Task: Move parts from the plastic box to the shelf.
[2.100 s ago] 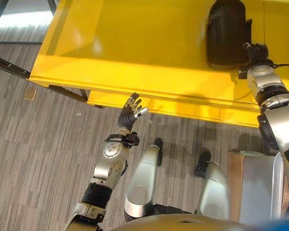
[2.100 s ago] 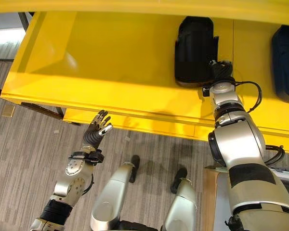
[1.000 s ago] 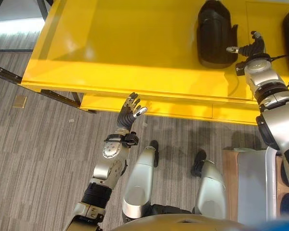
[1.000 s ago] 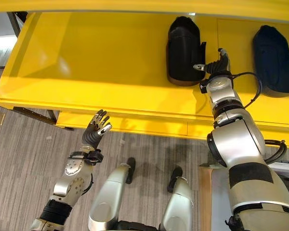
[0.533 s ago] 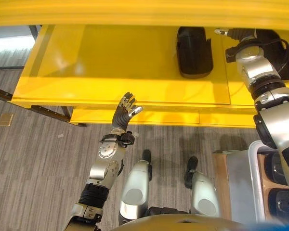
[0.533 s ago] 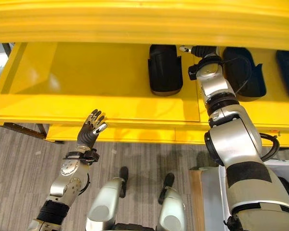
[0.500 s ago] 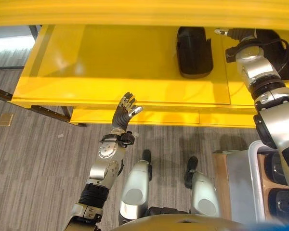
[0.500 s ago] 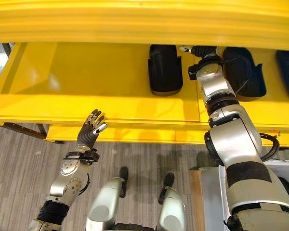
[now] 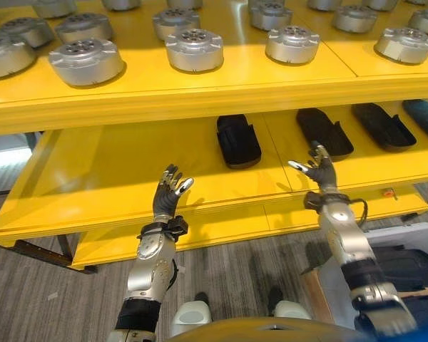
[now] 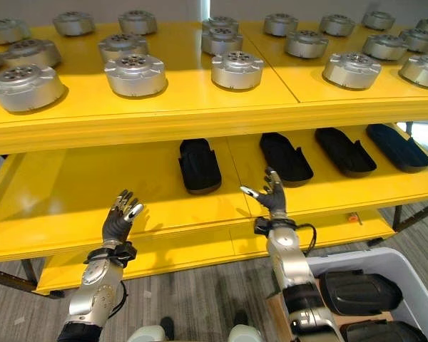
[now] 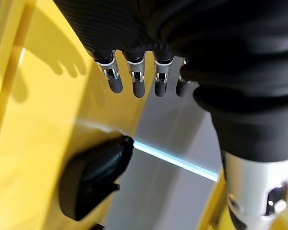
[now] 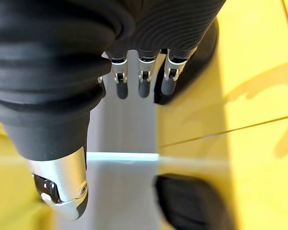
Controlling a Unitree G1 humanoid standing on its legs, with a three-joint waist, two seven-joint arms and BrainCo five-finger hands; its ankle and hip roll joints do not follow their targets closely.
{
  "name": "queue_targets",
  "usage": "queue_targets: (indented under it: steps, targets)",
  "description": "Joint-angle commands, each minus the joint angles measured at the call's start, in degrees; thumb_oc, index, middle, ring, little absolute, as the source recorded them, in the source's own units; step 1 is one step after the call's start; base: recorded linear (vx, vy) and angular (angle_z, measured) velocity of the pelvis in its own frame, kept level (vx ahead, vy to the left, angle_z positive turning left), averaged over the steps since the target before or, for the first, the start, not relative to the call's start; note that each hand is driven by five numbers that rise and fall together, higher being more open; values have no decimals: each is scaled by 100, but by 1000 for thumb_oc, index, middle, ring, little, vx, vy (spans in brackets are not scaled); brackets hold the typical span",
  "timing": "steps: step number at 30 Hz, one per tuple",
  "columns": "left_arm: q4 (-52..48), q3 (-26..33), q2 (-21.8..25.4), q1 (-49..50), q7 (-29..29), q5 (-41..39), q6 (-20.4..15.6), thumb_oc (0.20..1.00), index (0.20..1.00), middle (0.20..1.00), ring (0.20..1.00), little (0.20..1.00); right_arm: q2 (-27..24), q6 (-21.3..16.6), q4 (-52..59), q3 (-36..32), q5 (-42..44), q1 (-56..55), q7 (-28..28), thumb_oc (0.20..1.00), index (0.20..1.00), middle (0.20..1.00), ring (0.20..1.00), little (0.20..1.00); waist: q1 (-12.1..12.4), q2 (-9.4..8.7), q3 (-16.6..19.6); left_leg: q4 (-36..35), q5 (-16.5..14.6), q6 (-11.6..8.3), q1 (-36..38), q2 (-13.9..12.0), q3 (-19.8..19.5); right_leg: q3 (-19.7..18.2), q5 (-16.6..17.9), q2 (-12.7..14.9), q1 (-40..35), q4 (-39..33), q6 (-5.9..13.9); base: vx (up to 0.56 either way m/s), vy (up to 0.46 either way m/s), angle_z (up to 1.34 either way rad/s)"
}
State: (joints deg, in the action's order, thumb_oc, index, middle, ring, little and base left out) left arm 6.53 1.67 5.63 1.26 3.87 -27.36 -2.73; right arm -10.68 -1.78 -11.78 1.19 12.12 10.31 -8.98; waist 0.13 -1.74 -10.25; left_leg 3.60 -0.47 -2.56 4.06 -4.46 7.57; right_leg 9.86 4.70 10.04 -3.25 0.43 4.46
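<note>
Yellow shelf [image 10: 200, 114] boards run across the head views in 3 tiers. On the upper tier stand rows of round silver-grey metal parts [image 10: 237, 69], each with a ring of holes in its raised centre. On the middle tier [image 10: 71, 192] lie 4 long black moulded parts in a row: the leftmost black part [image 10: 199, 165], the second black part [image 10: 285, 157] beside it, the third black part [image 10: 344, 150] and the fourth black part [image 10: 398, 146] further to the robot's right.

Both hands are raised in front of the middle tier's front edge, palms toward the shelf, holding nothing. Left hand [image 10: 120, 216] has its fingers straight and slightly spread, thumb out to the side; in its wrist view the fingers [image 11: 134, 81] hang straight in a row with a black part [image 11: 93, 175] lying past them on the yellow board. Right hand [image 10: 272, 194] is likewise spread, thumb pointing toward the robot's left, just below the second black part; its wrist view shows straight fingers [image 12: 143, 79] apart from each other, touching nothing.

At lower right the white plastic box [image 10: 371, 260] sits on the floor side of the shelf, with more black parts [image 10: 360, 291] still lying inside it.
</note>
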Motion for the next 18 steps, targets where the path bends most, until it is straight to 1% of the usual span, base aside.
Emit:
queue_targets:
  steps: [1,4,7,9,10,11,12,13,14,15,16,17,18]
  targets:
    - [-297,15,93,-121,-177,349,-298,1000,1000,1000,1000,1000,-52,-422,383,-174,-107,447,420,1000,1000,1000,1000,1000,55,28,-30,-68,-297,25,78,-52,-209,-152,-48,332,-100,183,132,42,180,-3]
    - [-293,114,129,-183,-168,413,-326,1000,1000,1000,1000,1000,64,-434,734,-265,-56,1,645,1000,1000,1000,1000,1000,-45,3,14,-7,-398,111,69,78,-152,-253,53,460,-69,166,221,10,178,1]
    - [-315,195,182,-237,-161,481,-358,1000,1000,1000,1000,1000,97,-430,981,-331,-168,-340,753,1000,1000,1000,1000,1000,-157,-21,-32,5,-440,226,-4,214,-60,-478,304,553,97,114,298,-51,189,-19]
    - [-272,241,172,-313,-99,470,-402,1000,1000,1000,1000,1000,209,-426,1046,-359,-94,-492,827,1000,1000,1000,1000,1000,-265,-32,-74,-39,-404,265,-110,306,80,-640,619,609,293,13,375,-106,177,-26]
    - [-190,257,188,-368,-56,472,-440,1000,1000,1000,1000,1000,259,-427,1038,-323,-46,-507,876,1000,1000,1000,1000,1000,-320,-50,-98,-80,-388,279,-161,341,187,-718,863,612,425,-80,441,-129,129,-32]
    - [-144,286,216,-412,-11,478,-477,1000,1000,1000,1000,1000,303,-424,1000,-263,-26,-489,900,1000,1000,1000,1000,1000,-353,-62,-137,-69,-371,275,-214,322,313,-720,1029,581,560,-108,492,-167,121,-52]
    - [-131,337,248,-415,78,505,-509,1000,1000,1000,1000,1000,375,-426,917,-118,18,-405,948,1000,1000,1000,1000,1000,-314,-49,-207,-31,-361,257,-229,220,551,-333,977,523,695,-35,503,-154,92,-83]
    - [-221,394,285,-364,83,494,-511,1000,1000,1000,1000,1000,387,-416,963,-61,39,-419,1026,1000,1000,1000,1000,1000,-294,-28,-247,-47,-336,243,-238,139,649,-126,832,450,731,83,484,-135,117,-122]
    - [-312,456,306,-278,107,502,-518,1000,1000,1000,1000,1000,378,-408,937,28,24,-425,1082,1000,1000,1000,1000,1000,-248,-1,-266,-118,-289,228,-202,65,813,258,678,448,700,205,467,-95,145,-154]
    - [-364,539,320,-195,148,521,-519,1000,1000,1000,1000,1000,385,-399,890,147,-3,-386,1092,1000,1000,1000,1000,1000,-141,21,-276,-137,-239,203,-148,0,1050,920,445,485,621,484,416,-63,127,-147]
    - [-365,541,321,-195,148,521,-518,1000,1000,1000,1000,1000,386,-399,890,148,-3,-385,1092,1000,1000,1000,1000,1000,-147,16,-268,-143,-229,204,-157,5,1047,923,445,490,631,486,414,-36,113,-162]
    - [-398,633,299,-101,171,486,-528,1000,1000,1000,1000,1000,375,-385,915,308,18,-349,1155,1000,1000,1000,1000,1000,-47,1,-291,-194,-193,146,-43,-46,1233,1333,193,505,423,697,336,39,31,-154]
    - [-401,693,285,-83,244,490,-555,1000,1000,1000,1000,1000,407,-389,871,521,12,-183,1152,1000,1000,1000,1000,1000,125,-47,-331,-128,-277,54,80,-109,1476,1854,-101,511,199,1035,340,-3,-80,-170]
